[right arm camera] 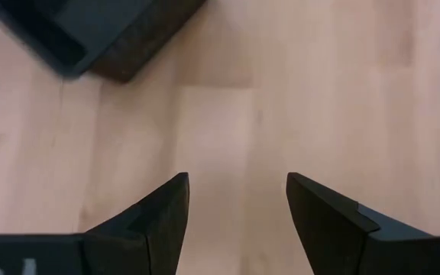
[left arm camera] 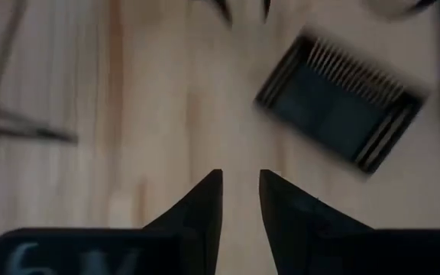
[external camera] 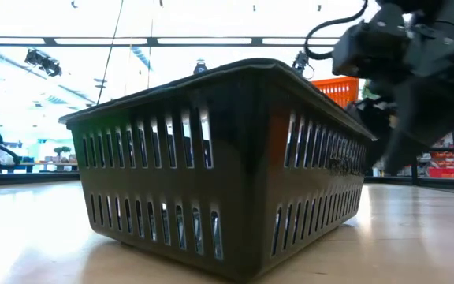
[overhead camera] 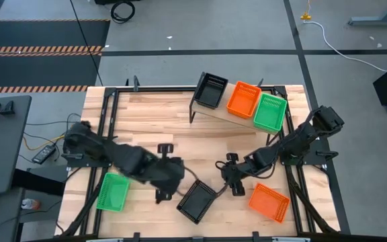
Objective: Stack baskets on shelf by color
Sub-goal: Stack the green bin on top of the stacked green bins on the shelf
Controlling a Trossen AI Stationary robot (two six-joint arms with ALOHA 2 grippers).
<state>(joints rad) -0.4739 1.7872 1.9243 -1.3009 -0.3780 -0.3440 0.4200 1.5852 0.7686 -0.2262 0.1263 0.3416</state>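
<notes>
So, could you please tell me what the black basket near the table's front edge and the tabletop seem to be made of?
The black slotted rectangular basket looks like moulded plastic with a slight sheen: thin walls, evenly cut slots, rolled rim. The slatted light tabletop looks like pale wood, smooth-finished, with visible grain and plank seams.

Only faint, unreadable white marks on the left gripper (left arm camera: 241, 200) body; no legible text elsewhere.

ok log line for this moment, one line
left gripper: open, empty | right gripper: open, empty | black basket: on table between them | shelf: black, orange, green baskets
</notes>
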